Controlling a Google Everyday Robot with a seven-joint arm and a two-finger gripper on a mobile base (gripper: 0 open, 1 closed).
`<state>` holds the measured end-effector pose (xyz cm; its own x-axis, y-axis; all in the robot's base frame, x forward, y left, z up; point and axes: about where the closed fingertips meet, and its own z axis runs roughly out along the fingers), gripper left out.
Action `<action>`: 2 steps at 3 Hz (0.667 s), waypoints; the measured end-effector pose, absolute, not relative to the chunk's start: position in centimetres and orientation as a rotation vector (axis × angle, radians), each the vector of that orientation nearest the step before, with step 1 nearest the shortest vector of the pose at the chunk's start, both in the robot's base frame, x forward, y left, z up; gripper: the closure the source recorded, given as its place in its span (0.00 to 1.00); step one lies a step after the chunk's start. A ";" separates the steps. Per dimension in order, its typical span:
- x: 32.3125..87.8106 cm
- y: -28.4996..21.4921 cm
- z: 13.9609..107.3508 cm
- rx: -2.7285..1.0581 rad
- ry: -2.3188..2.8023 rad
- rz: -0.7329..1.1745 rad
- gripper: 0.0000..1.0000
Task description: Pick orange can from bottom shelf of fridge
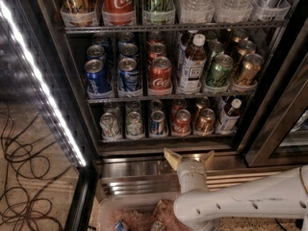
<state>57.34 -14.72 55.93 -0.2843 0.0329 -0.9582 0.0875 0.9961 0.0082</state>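
The orange can (pixel 205 121) stands on the bottom shelf (pixel 168 138) of the fridge (pixel 262 109), second from the right in the front row. A red can (pixel 182 121) is on its left and a small dark bottle (pixel 230 114) on its right. A blue can (pixel 157 122) and two silver-green cans (pixel 110 125) fill the row further left. My gripper (pixel 189 156) is open and empty. It sits below the shelf in front of the fridge's steel sill, under the red and orange cans, apart from them.
The rack above holds taller blue and red Coca-Cola cans (pixel 160 75), a bottle (pixel 193 64) and green and gold cans. The glass door with its white light strip (pixel 41 88) stands open at left. Cables (pixel 19 177) lie on the floor. A bin (pixel 139 218) sits below the sill.
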 end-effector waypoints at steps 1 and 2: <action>57.5 -16.3 57.2 0.125 1.799 -0.109 0.00; 57.6 -16.4 57.3 0.130 1.793 -0.111 0.00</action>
<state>57.60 -16.36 57.34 -0.2222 0.0286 -0.9746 0.1486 0.9889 -0.0049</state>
